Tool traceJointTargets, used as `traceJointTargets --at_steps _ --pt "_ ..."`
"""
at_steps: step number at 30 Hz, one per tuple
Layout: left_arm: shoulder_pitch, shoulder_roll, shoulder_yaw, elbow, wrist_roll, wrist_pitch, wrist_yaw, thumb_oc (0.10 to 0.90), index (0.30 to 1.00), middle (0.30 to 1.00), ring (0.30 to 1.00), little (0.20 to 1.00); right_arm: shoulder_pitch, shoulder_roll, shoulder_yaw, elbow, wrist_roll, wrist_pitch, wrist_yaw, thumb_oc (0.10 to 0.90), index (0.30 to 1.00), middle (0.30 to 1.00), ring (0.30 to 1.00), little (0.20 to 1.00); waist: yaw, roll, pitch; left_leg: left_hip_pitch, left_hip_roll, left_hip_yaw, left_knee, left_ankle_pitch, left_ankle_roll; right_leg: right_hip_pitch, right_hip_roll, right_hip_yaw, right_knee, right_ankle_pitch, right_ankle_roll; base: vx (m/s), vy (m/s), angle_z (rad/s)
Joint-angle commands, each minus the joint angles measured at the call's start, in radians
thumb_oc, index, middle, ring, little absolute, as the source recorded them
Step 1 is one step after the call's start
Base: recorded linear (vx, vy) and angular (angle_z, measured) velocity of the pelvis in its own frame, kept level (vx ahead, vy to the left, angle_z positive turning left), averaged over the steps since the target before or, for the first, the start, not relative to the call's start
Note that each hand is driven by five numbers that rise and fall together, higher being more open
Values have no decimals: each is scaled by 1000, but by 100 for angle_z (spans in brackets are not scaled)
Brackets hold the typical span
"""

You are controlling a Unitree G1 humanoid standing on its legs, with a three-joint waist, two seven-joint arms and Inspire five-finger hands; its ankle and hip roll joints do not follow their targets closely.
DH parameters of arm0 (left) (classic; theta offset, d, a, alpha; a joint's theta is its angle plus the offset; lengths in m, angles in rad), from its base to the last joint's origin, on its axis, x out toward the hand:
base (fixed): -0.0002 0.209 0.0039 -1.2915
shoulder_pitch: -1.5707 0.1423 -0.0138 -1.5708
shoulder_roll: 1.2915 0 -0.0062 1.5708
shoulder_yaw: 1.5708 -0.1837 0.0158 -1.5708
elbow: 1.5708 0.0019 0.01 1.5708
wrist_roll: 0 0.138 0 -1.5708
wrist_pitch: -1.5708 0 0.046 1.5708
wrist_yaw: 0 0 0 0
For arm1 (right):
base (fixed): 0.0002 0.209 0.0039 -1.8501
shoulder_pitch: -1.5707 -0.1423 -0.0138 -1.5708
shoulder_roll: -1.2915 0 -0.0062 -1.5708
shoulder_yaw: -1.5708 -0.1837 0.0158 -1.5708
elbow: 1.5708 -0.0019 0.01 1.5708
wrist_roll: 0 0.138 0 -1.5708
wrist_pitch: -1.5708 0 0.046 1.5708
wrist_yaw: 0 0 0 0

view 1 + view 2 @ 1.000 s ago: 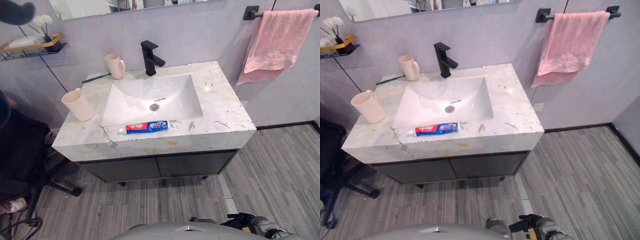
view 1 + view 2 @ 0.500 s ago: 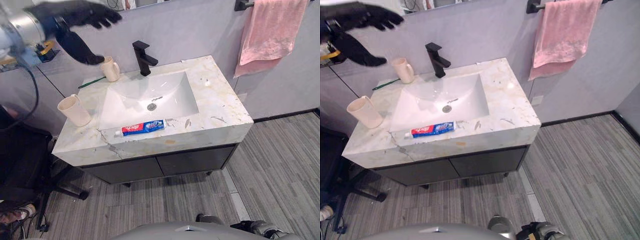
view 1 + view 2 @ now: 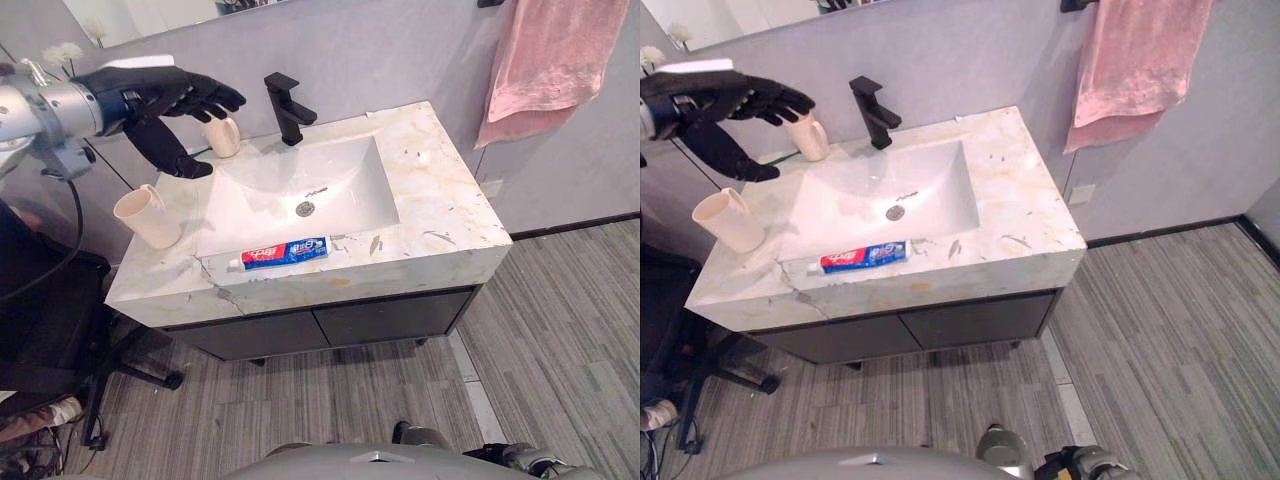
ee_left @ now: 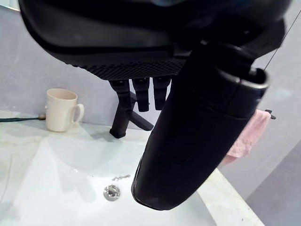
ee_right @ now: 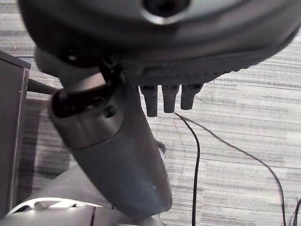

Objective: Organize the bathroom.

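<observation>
Toothpaste tube (image 3: 283, 253): soft plastic, flat, light; lies on the desk (image 3: 440, 215) at the front lip of the sink (image 3: 300, 190). Judged to dent under squeeze; best pinched across the middle of its flat body.

Front mug (image 3: 148, 216): cream, smooth, likely ceramic, so rigid, breakable and slippery; stands upright on the desk left of the sink. Take by the handle or around the body.

Rear mug (image 3: 224, 136): same make, upright beside the tap (image 3: 284, 106) at the sink's back-left corner, handle toward the tap.

Toothbrush (image 3: 780, 157): thin green stick, probably a toothbrush, lying flat behind the sink's left edge; light, stiff, hard to lift off a smooth top.

Towel (image 3: 556, 62): pink, limp, hanging on the wall right of the sink.

Left robot hand (image 3: 160, 100): spread, fingers straight, holding nothing, in the air above the sink's back-left corner, near the rear mug.

Right robot hand (image 5: 113, 141): relaxed, empty, low over the floor (image 5: 244, 113).

Desk: polished marble, veined.
</observation>
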Motion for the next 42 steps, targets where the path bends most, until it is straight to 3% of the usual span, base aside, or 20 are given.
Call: traceJointTargets --at_steps 1,3,4,6,7,10,13,17,20,25,26,28,29,31,33,34,37,42 --pt "-36 69 200 68 -64 -13 46 800 900 900 900 900 27 7 4 47 -45 12 6 800 900 900 900 900 10 -47 -61 -41 120 85 55 172 -60 111 -5 -2 -276 96 81 17 -60 27" --pt "-30 72 210 66 -75 -11 41 800 900 900 900 900 29 4 4 49 -60 13 8 800 900 900 900 900 11 -53 -62 -42 138 103 68 191 -70 107 -7 -19 -280 99 79 -26 -33 25" --pt "-29 67 218 61 -70 -6 40 800 900 900 900 900 30 1 6 51 -63 13 7 800 900 900 900 900 7 -59 -63 -41 162 143 98 210 -81 102 -11 -42 -280 102 72 -76 -47 32" --pt "-52 59 207 52 -64 13 41 800 900 900 900 900 31 -11 4 54 -36 7 -1 800 900 900 900 900 -5 -63 -61 -30 201 220 180 231 -109 92 -17 -106 -272 103 57 -93 -52 36" --pt "-72 50 192 50 -62 22 46 800 900 900 900 900 28 -15 -1 53 -30 9 0 800 900 900 900 900 -8 -60 -63 -19 206 223 196 219 -132 97 -14 -120 -272 89 61 -68 -34 58" --pt "-127 22 147 46 -58 30 57 800 900 900 900 900 20 -24 -1 52 -7 19 -2 800 900 900 900 900 -17 -57 -59 -20 181 288 201 192 -117 76 -21 -172 -266 97 54 -80 -30 47" --pt "-154 14 120 26 -47 43 68 800 900 900 900 900 23 -27 -7 53 9 23 -3 800 900 900 900 900 -27 -53 -58 -6 195 354 176 181 -116 80 -21 -193 -268 92 54 -40 -4 36" --pt "-122 24 139 20 -47 22 57 800 900 900 900 900 27 -11 -11 50 -2 27 12 800 900 900 900 900 -9 -76 -53 -20 124 290 146 98 -65 76 -37 -154 -275 118 82 -27 35 12" --pt "-79 20 186 16 -30 22 56 800 900 900 900 900 31 -15 -18 40 -8 29 5 800 900 900 900 900 -18 -68 -51 -7 83 283 91 51 -43 61 -45 -134 -279 132 100 -58 92 -16" --pt "-98 6 169 23 3 25 51 800 900 900 900 900 37 -14 -8 28 -27 27 5 800 900 900 900 900 -35 -66 -36 -12 19 256 96 -47 1 30 -75 -93 -268 175 146 -72 42 -8" --pt "-113 0 159 27 24 30 50 800 900 900 900 900 43 -9 -5 19 -54 28 14 800 900 900 900 900 -46 -61 -27 -14 15 244 93 -64 20 15 -90 -44 -207 153 156 -192 -55 -18" --pt "-164 -14 112 32 23 28 69 800 900 900 900 900 57 0 6 3 -48 21 6 800 900 900 900 900 -75 -54 -13 -41 4 206 88 -65 70 -72 -115 91 33 128 167 -244 -64 -6" --pt "-199 -21 90 36 22 36 76 800 900 900 900 900 57 3 11 -14 -59 21 20 800 900 900 900 900 -77 -43 -3 -40 9 190 81 -69 83 -119 -147 110 179 139 171 -136 -76 28" --pt "-227 -25 62 26 30 36 97 800 900 900 900 900 57 16 33 -34 -41 24 18 800 900 900 900 900 -76 -51 2 -46 18 185 99 -62 72 -96 -129 97 109 80 156 -67 -205 49" --pt "-230 -29 57 23 35 25 104 800 900 900 900 900 57 24 49 -42 -25 24 12 800 900 900 900 900 -72 -63 5 -54 21 177 125 -66 65 -51 -112 77 37 68 140 -15 -237 26" --pt "-205 -36 88 1 17 27 107 800 900 900 900 900 48 25 70 -46 -13 20 10 800 900 900 900 900 -55 -80 7 -77 31 148 174 -55 47 -11 -81 71 -28 56 117 -42 -189 17" --pt "-147 -37 132 -22 23 19 169 800 900 900 900 900 21 -9 68 -55 2 30 10 800 900 900 900 900 -50 -73 19 -83 47 111 150 -3 13 24 -50 73 -108 59 95 -81 -95 13" --pt "-168 -38 122 -20 10 24 154 800 900 900 900 900 11 -21 49 -32 -2 44 5 800 900 900 900 900 -41 -69 -4 -85 67 111 124 45 -8 46 -46 60 -156 64 86 -14 -10 1"
